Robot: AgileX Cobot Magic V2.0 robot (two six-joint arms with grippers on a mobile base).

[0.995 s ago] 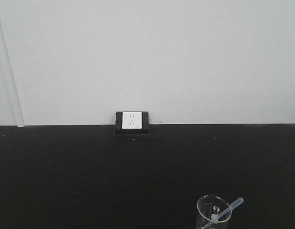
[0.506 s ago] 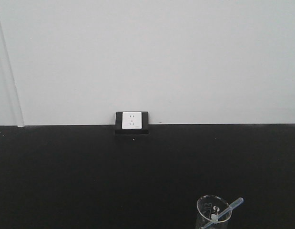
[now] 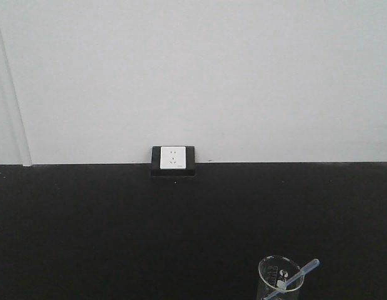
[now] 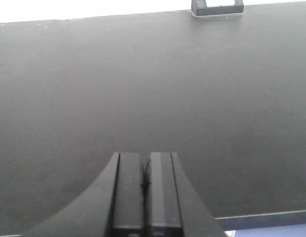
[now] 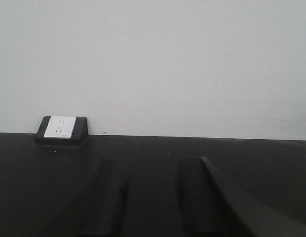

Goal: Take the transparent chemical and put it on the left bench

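Here the clear pipette [image 3: 299, 274] leans in a beaker [image 3: 264, 279] on the black table [image 3: 118, 231], nearer than the socket [image 3: 173, 159] and to its right, bulb end poking over the rim. It looks light, soft and slippery; squeezing the bulb would likely squirt it, so a gentle pinch on the stem just below seems best. The left claw [image 4: 145, 183] is pressed closed and empty; the right claw [image 5: 153, 197] stands parted, holding nothing.
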